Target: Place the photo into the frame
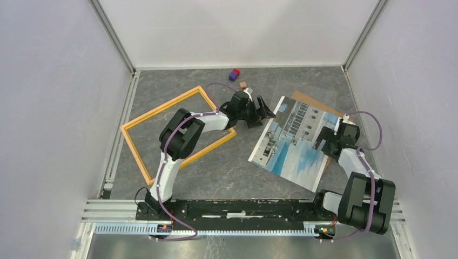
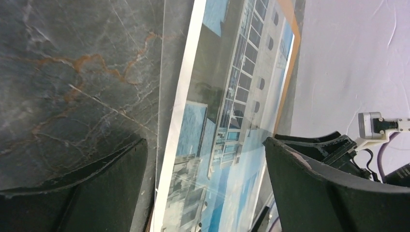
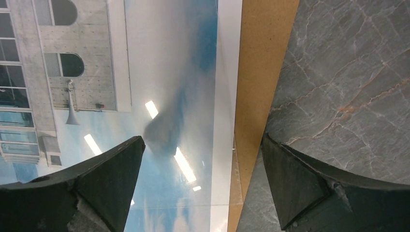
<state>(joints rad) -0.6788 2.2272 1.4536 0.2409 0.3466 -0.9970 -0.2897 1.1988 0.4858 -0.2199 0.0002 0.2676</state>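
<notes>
Between my two grippers lies the photo point(image 1: 291, 145), face up and flat on the table point(image 1: 227, 172), with the board point(image 1: 310, 101) under it showing along the far and right edges. My left gripper point(image 1: 263, 114) stands at the photo's far-left corner, fingers spread. In its wrist view the print's white left edge point(image 2: 176, 125) runs lengthwise through the gap, and neither finger touches it. My right gripper point(image 1: 324, 141) hangs over the opposite long edge, also spread and gripping nothing. Its wrist view shows the gap straddling the photo's white border point(image 3: 227, 72) and the board's exposed strip point(image 3: 261, 72). It hangs low, close to the print. The photo's long axis runs roughly toward and away from my bases, far end swung right, so each gripper faces a long side. A clear sheet seems to lie over the far part of the print; its edges are faint. The frame point(image 1: 161, 108) lies flat behind my left gripper, on its outer side, its nearest corner under my left forearm. Judgement: the photo must travel leftward, past the left gripper, onto the frame. The left arm is nearer the frame; the right is placed to lift or push the far long edge. The risk is picking up the board with the print.
</notes>
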